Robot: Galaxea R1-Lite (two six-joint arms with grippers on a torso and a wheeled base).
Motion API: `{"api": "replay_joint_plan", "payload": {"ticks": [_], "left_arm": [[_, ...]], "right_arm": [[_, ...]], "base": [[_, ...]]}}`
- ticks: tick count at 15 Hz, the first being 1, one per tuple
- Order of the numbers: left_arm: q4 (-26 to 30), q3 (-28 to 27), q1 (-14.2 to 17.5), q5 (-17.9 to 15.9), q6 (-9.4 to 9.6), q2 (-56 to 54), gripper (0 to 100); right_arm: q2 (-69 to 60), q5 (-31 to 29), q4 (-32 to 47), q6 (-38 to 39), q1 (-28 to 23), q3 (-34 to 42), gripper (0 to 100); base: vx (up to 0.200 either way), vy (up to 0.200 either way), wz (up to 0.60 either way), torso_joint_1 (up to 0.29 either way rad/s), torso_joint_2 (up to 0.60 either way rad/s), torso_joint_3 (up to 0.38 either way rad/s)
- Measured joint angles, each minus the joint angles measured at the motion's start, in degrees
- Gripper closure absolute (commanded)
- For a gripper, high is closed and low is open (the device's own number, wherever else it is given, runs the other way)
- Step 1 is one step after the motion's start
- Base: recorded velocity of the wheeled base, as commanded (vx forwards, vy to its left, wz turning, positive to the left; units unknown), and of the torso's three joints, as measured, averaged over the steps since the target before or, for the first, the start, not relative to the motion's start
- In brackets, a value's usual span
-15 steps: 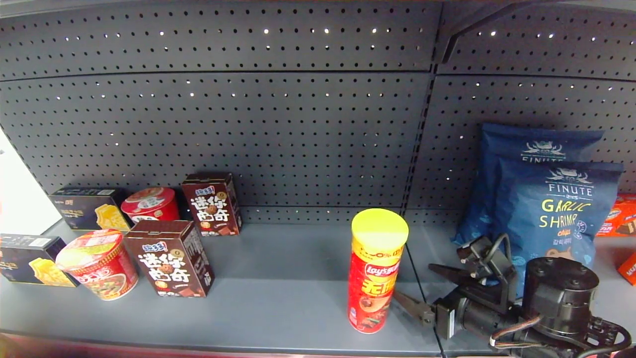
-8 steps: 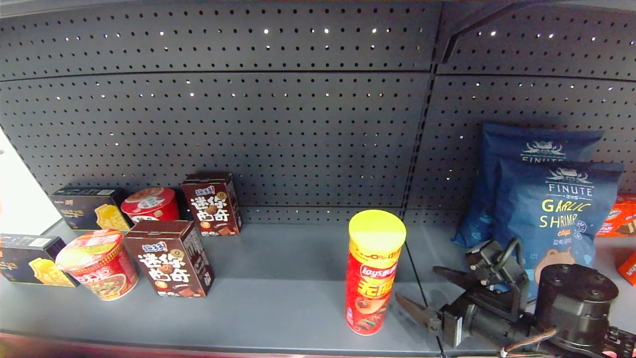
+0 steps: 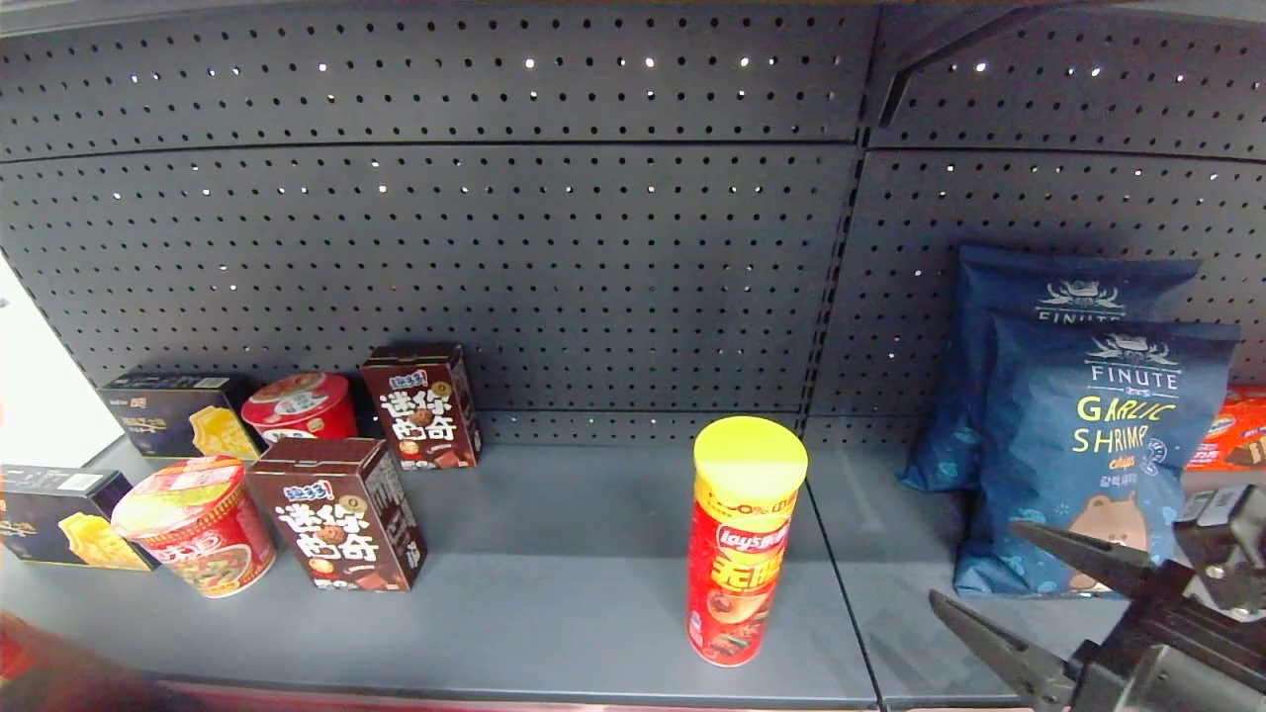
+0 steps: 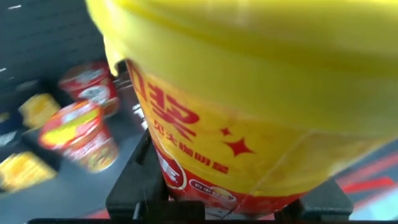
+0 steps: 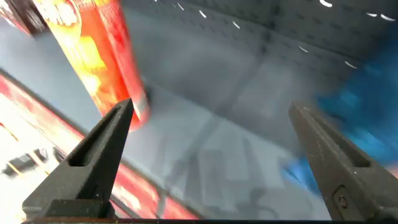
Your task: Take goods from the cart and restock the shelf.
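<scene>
Shelf [image 3: 554, 608]: chip can [image 3: 744, 554]; 2nd can [image 4: 249, 124], L jaws.

Your chip can [image 3: 742, 554] carries a logo and yellow characters; the brown boxes [image 3: 336, 514] left of it, white characters; the blue snack bags [image 3: 1088, 445] right of it, white-and-yellow lettering; the yellow cup [image 4: 249, 118], red characters.

The chip can [image 3: 744, 539], a tall red tube with a yellow lid, stood upright near the front edge of the grey shelf [image 3: 554, 593], at about 6 o'clock in the head view; a yellow-and-red tub [image 4: 249, 118] sat clamped in the left gripper [image 4: 227, 202].
</scene>
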Motion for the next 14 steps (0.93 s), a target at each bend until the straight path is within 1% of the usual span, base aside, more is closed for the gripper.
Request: {"api": "replay_joint_plan", "payload": {"ticks": [3,5,7,9,10,12,14], "left_arm": [[-0.6,-3.8,-0.3,-5.6,0.22,6.3,100],[-1.2,-5.9,-0.9,-7.9,0.30,10.3,100],[-4.3,-7.5,-2.6,-9.4,0.40,14.9,100],[-9.3,-8.2,-5.3,-9.5,0.46,20.1,100],[-12.7,-8.5,-6.4,-9.6,0.46,23.1,100],[-21.6,-9.2,-9.1,-9.8,0.24,30.8,100],[-31.2,-10.2,-11.8,-10.0,-0.30,39.2,100]], "right_arm": [[-16.3,-6.1,27.3,-1.9,-0.9,-4.3,0],[-27.5,-8.8,43.3,-2.5,-1.4,-8.0,0],[-38.4,-10.6,57.2,-2.9,-3.9,-11.5,0],[-47.6,-11.2,63.3,-3.1,-8.3,-13.1,0],[-51.5,-11.4,64.2,-3.1,-9.8,-12.8,0],[-58.7,-11.7,66.0,-3.0,-13.0,-10.6,0],[-63.0,-11.7,66.6,-2.6,-14.6,-8.9,0]], "base": [[0.000,0.000,0.00,0.000,0.00,0.000],[0.000,0.000,0.00,0.000,0.00,0.000],[0.000,0.000,0.00,0.000,0.00,0.000],[0.000,0.000,0.00,0.000,0.00,0.000],[0.000,0.000,0.00,0.000,0.00,0.000],[0.000,0.000,0.00,0.000,0.00,0.000],[0.000,0.000,0.00,0.000,0.00,0.000]]}}
